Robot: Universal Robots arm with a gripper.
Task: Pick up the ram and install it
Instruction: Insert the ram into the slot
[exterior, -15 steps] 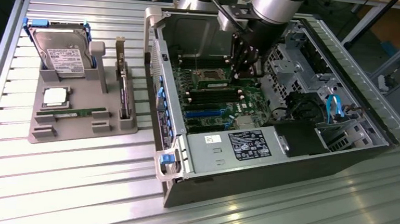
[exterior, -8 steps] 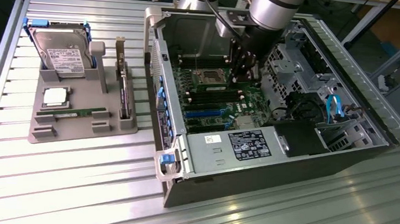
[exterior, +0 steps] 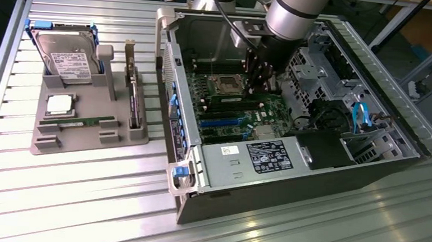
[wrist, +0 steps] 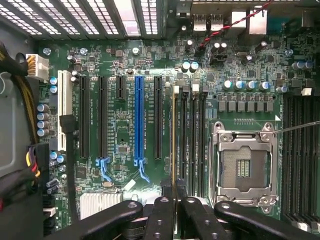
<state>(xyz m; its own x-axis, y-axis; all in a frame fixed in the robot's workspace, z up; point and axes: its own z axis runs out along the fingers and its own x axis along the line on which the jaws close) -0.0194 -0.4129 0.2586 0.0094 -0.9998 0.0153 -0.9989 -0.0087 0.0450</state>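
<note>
Wrist view: the tool is clamped on the ram, seen edge-on as a thin strip lined up along the black memory slots, just beside the open processor socket. In the exterior view, the arm reaches down into the open computer case on the desk, over the green motherboard.
</note>
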